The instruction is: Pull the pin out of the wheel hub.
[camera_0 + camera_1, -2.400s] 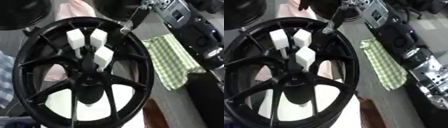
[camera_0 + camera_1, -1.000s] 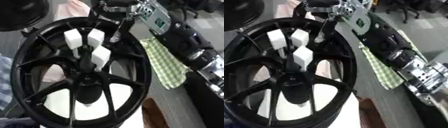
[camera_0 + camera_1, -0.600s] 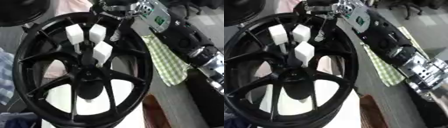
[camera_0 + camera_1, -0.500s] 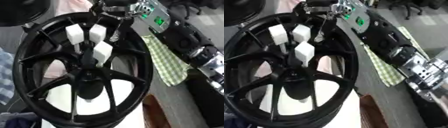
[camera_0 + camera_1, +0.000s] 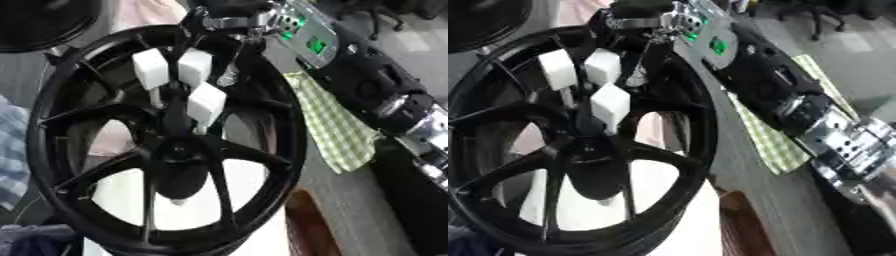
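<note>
Wheel (image 5: 262, 165) fills the view: black multi-spoke rim raised well above the floor (image 5: 350, 210), hub (image 5: 179, 150) roughly centre-left. Green checked cloth (image 5: 337, 125) lies on the floor just right of the rim, not in the way.

My right arm (image 5: 798, 107) comes in from the right and crosses over the top of the rim. Right robot hand (image 5: 229, 20) sits at the rim's far edge, fingers angled down toward the spokes. Can't tell if they're spread or curled; too dark against the rim. Nothing visibly pinched. Left robot hand isn't in either view.

Three white blocks (image 5: 194, 67) stand on thin stems rising from the hub area, clustered just above the hub, between it and my hand. I take one of these for the pin; can't tell which, and where the stems enter the hub is hidden in black.

How I'd do this step:
- Come down over the blocks from the far side, not through the spokes. The spoke gaps are narrow.
- Take the block nearest my hand, thumb on one face, fingers on the opposite one.
- Pull along the stem's axis, straight away from the hub. A side pull would likely jam it or knock the neighbours.
- Wheel isn't clamped as far as I can see, so watch for the rim lifting.
</note>
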`<action>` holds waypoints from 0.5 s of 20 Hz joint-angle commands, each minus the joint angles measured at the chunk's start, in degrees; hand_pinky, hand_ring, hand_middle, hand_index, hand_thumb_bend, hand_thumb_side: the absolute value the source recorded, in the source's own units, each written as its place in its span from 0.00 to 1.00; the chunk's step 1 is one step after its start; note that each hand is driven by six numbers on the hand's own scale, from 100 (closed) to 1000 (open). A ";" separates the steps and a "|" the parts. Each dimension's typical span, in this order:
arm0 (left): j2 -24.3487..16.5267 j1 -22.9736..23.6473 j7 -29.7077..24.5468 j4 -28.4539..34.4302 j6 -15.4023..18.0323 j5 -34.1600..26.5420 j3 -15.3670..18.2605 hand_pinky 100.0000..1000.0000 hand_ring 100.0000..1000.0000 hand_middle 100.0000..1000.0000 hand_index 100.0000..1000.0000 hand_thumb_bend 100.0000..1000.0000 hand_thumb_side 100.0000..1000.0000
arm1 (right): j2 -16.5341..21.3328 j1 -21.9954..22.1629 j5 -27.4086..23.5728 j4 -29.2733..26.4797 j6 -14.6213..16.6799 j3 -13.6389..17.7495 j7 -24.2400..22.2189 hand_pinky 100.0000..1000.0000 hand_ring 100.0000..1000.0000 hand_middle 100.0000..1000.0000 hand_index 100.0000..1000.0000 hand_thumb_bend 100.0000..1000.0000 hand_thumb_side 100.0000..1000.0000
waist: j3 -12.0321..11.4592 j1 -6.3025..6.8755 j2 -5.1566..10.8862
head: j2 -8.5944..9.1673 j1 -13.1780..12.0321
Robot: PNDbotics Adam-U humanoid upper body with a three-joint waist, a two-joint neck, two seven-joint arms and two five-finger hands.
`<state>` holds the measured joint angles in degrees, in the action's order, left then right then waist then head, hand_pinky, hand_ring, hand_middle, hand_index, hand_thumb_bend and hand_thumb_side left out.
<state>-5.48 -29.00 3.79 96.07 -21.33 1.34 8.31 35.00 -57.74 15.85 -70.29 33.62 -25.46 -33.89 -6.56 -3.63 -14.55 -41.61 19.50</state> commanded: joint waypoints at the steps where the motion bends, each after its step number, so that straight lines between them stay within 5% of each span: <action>1: -0.38 -0.73 -0.08 0.54 -0.06 -0.04 -0.24 0.66 0.62 0.44 0.72 0.04 0.92 | 1.30 -1.10 -0.93 -0.53 17.87 0.51 -18.08 0.68 0.63 0.60 0.71 0.36 0.00 | -0.04 0.23 1.23 | 1.07 0.07; 10: -0.45 -0.70 -0.19 0.31 -0.17 0.18 -0.41 0.66 0.62 0.44 0.72 0.04 0.92 | 1.53 -1.04 -1.41 -0.82 16.91 0.28 -18.08 0.67 0.60 0.53 0.68 0.35 0.00 | -0.08 0.14 1.25 | 1.41 0.20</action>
<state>-5.48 -29.00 3.67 95.75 -21.44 1.34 8.19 35.03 -57.74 14.99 -70.29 33.07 -25.77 -34.44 -6.62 -3.65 -14.56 -40.89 19.54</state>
